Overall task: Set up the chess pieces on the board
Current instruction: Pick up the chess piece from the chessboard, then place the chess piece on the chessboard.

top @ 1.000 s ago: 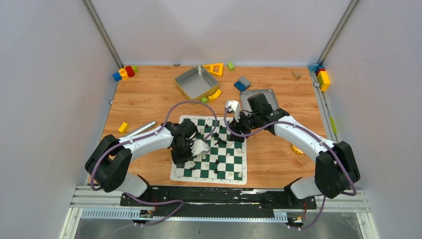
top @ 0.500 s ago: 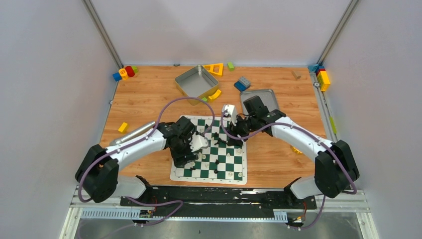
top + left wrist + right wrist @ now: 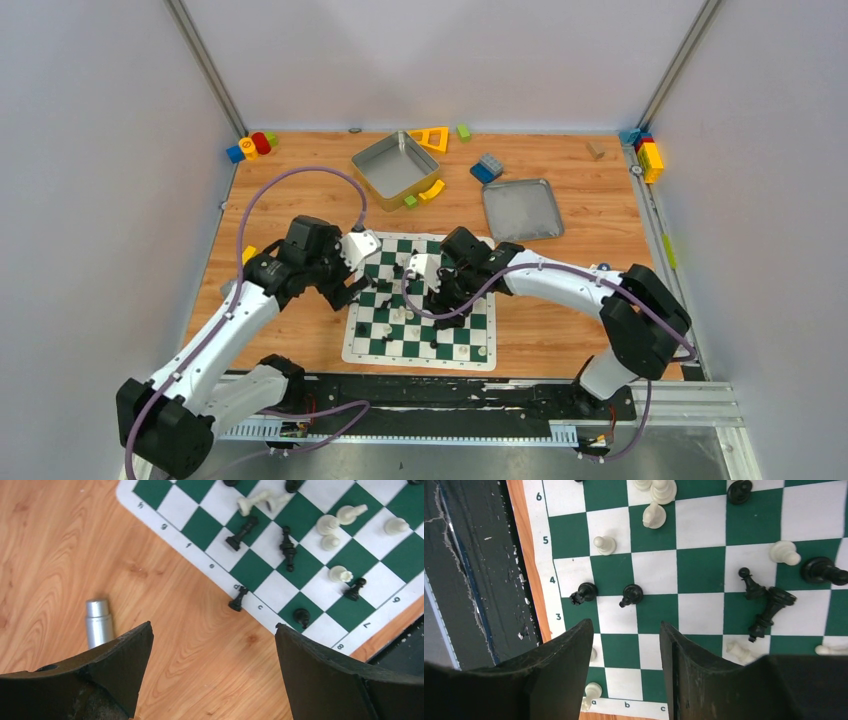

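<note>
Centrally, near the front edge of the wooden table [image 3: 290,150]: the board [image 3: 200,555], border marked a, b, c and 3 to 6. Behind, well apart: deep tray [image 3: 395,165], flat tray [image 3: 520,210]. With left gripper [image 3: 212,627] spread wide over bare wood beside the board, right gripper [image 3: 626,625] parted above it. Across the squares, the chess pieces [image 3: 287,547], several toppled.

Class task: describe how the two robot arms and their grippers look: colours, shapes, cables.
The left arm and right arm have white tubular links joined by bulky black joints. A thin purple cable loops along each. The left gripper and right gripper each carry two broad, dark, tapering fingers with scuffed surfaces.
</note>
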You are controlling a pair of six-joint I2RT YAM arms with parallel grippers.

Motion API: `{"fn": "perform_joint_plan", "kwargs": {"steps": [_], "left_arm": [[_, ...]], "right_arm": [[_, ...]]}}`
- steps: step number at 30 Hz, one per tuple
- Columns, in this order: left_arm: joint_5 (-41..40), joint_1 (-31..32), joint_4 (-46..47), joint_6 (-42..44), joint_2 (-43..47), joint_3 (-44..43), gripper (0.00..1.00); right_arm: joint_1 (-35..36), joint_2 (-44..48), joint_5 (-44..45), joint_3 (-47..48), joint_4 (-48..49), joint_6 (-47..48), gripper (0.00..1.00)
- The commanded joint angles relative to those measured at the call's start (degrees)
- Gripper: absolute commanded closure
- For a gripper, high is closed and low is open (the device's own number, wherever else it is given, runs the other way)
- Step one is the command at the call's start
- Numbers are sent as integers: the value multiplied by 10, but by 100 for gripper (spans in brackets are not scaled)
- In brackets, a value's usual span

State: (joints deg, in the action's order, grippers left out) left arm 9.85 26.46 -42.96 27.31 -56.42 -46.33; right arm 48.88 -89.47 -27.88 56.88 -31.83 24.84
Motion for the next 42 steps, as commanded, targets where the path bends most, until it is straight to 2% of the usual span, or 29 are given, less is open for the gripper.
{"fn": "perform_joint_plan", "kwargs": {"steps": [1,7,13,17,20,24,27,34,42], "left_arm": [[29,-51,20,-5,24,8,1],[49,-106,25,-4,18,11,1],[53,-123,28,1,14,10,1],[54,-127,29,2,13,10,1],[57,-132,30,2,15,10,1],[59,-142,33,1,18,10,1],[61,-154,37,-7,21,7,1],[42,-213,60,-66,28,-17,1],[-18,-332,86,-122,22,-32,1]], "right_arm": [[25,-24,52,25,32,-28,49],[39,-57,71,43,33,-38,51],[51,-81,90,53,32,-40,52],[56,-94,95,59,30,-39,58],[60,-97,95,62,29,-37,67],[60,-98,102,75,16,-29,89],[59,-92,115,100,-3,-18,98],[47,-119,134,245,-49,10,100],[40,-301,133,496,-102,21,100]]}}
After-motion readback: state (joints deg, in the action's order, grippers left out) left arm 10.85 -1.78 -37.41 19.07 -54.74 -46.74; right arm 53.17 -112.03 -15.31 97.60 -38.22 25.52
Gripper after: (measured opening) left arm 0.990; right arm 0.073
